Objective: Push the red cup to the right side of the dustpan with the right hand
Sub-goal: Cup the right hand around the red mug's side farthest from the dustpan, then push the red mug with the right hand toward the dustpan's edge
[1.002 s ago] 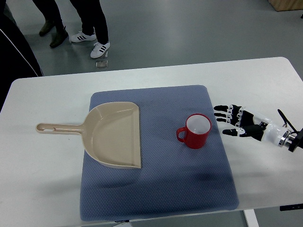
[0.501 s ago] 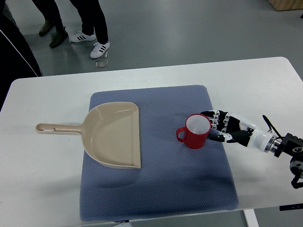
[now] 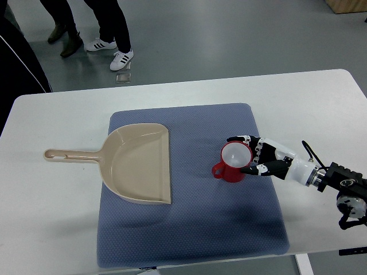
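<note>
A red cup (image 3: pixel 232 163) with a white inside stands on the blue mat (image 3: pixel 189 229), its handle pointing left, tipped slightly toward the left. A beige dustpan (image 3: pixel 137 163) lies on the mat's left part, its handle reaching left over the white table. The cup is a short way right of the dustpan's open edge. My right hand (image 3: pixel 252 156) comes in from the right edge. Its fingers are spread and touch the cup's right side, one finger above the rim and the thumb below. It holds nothing. The left hand is out of view.
The white table (image 3: pixel 57 229) carries the mat. People's legs and shoes (image 3: pixel 109 48) stand on the floor beyond the far edge. A dark-clothed person is at the far left edge (image 3: pixel 17 63).
My right hand has moved left from beside the mat to the cup's right side. The cup has shifted slightly left and tipped a little.
</note>
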